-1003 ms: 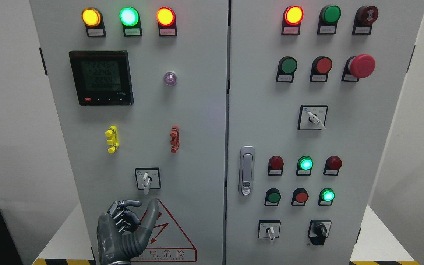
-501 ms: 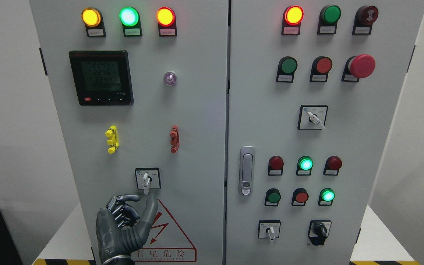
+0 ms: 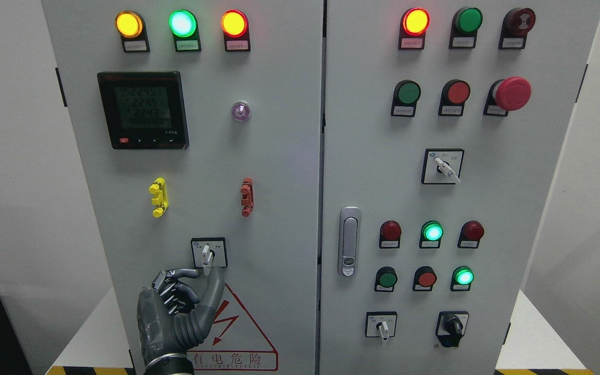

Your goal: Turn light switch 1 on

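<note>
A rotary selector switch [image 3: 208,252] with a white lever pointing straight down sits low on the left cabinet door [image 3: 279,156]. My left hand [image 3: 207,273] comes up from the bottom edge, just below the switch. Its thumb [image 3: 215,284] stands right of the lever's lower tip and its index finger [image 3: 188,272] reaches in from the left. The two are still apart, with the lever tip between them, not pinched. The other fingers are curled. My right hand is out of view.
A red warning triangle [image 3: 237,328] lies behind the hand. Yellow [image 3: 158,197] and red [image 3: 247,196] clips sit above the switch, with a meter [image 3: 142,110] higher up. The right door carries a handle [image 3: 349,241], several buttons, lamps and selector switches [image 3: 382,326].
My left hand has risen from below the switch, and thumb and index finger now bracket the lever's lower tip. The lever has not turned.
</note>
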Robot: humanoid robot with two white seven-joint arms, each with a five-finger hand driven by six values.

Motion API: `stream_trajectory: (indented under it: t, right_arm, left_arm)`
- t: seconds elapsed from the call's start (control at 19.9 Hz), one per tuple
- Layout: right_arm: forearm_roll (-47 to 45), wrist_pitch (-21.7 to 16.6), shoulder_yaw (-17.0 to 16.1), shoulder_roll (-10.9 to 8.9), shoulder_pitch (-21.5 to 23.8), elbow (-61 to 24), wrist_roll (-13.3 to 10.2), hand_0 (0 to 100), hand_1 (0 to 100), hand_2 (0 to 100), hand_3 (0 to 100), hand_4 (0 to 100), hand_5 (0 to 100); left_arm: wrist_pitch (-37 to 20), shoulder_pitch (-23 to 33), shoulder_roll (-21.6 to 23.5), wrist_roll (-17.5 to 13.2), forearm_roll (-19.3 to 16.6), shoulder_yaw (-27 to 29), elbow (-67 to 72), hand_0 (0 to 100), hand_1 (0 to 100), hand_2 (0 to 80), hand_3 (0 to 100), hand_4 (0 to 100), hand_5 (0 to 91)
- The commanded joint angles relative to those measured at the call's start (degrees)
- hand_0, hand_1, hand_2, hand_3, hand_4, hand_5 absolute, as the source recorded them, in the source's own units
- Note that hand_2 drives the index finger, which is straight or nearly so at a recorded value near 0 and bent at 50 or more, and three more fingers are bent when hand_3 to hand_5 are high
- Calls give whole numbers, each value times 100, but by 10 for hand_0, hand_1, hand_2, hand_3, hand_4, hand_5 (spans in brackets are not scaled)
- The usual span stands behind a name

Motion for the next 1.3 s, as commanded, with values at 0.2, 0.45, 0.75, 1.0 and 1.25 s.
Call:
stream_trajectory:
  t: [0.2,0.45,0.75,1.0,1.25]
  right_arm:
    - [0,1,3,2,0,0,3,0,0,0,0,0,0]
    - [0,1,3,2,0,0,3,0,0,0,0,0,0]
    - [0,1,3,2,0,0,3,0,0,0,0,0,0]
    - [0,1,-6,2,0,0,3,0,0,0,0,0,0]
    - [0,1,3,-7,0,0,3,0,0,0,0,0,0]
  left_arm:
    - [122,-145,-42,3,21,-1,28,135,697,538,925,919,841]
    - [254,-233,-42,-6,39,8,28,137,693,541,930,919,843]
    - [289,-277,-51,-6,48,17,37,141,688,548,935,923,844]
    - [386,-277,-51,3,48,26,28,153,688,560,947,930,847]
    - [395,-277,-51,3,48,26,28,164,686,575,956,941,851]
